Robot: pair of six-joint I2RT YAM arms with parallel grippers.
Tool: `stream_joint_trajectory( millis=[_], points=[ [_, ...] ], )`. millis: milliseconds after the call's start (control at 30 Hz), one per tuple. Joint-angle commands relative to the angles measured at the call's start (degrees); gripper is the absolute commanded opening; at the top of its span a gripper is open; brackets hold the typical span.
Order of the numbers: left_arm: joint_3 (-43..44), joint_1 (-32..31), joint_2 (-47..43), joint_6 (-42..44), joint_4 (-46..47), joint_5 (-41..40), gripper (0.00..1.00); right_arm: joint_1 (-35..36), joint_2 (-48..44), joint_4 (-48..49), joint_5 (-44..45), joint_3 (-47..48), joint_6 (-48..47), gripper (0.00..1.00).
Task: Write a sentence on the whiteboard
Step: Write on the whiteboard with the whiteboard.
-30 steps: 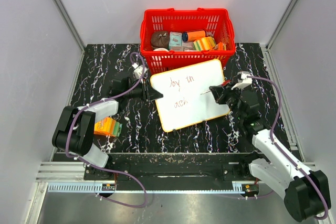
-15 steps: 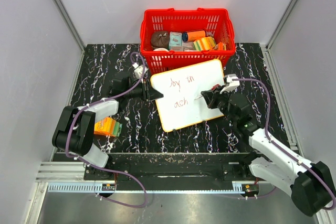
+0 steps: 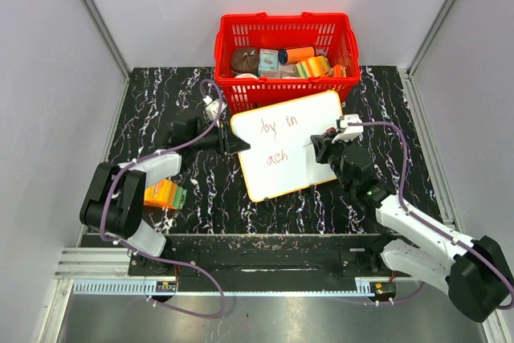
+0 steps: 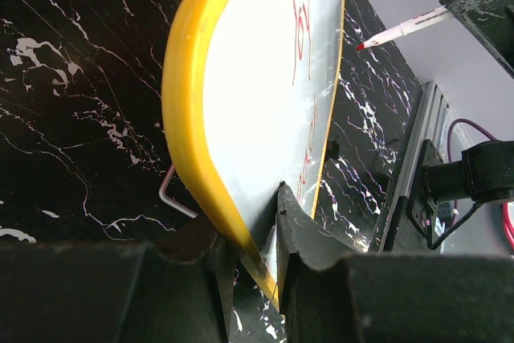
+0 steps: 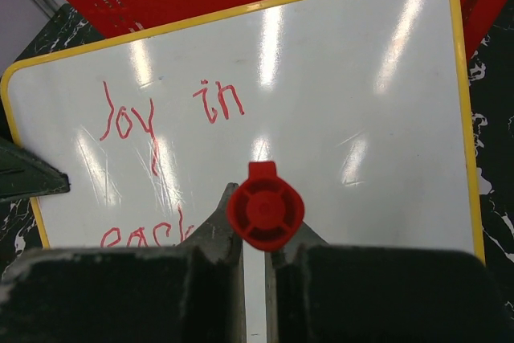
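The whiteboard (image 3: 299,168), white with a yellow rim, stands tilted in front of the basket. My left gripper (image 3: 234,144) is shut on its left edge; the rim (image 4: 186,94) is pinched between the fingers (image 4: 301,234). The sentence (image 3: 276,127) is in red, "Joy in" (image 5: 169,110) above "each" (image 5: 148,236). My right gripper (image 3: 325,143) is shut on a red marker (image 5: 265,206) over the right half of the board. The marker's tip (image 4: 361,45) points at the white surface, just off it, right of "each".
A red basket (image 3: 284,35) with several packets stands right behind the board. An orange box (image 3: 164,193) lies beside the left arm. A thin bent metal rod (image 4: 172,198) lies under the board's edge. Grey walls close in the left, right and back.
My right gripper has carried the marker slightly left, still over the board's right half. The left gripper and the board have stayed still.
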Motion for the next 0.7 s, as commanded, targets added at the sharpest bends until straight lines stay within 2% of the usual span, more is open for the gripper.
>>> stream_joint_trajectory(
  millis=[0,667],
  points=[
    [-0.4,-1.5,2.3,11.1,-3.6,-8.0,0.0,0.4,1.9,4.4,2.4,2.0,-1.2,0.0],
    [-0.4,-1.5,2.2,11.2,-3.7,-8.0,0.0,0.9,7.5,6.5,1.8,3.6,-0.2,0.0]
  ],
)
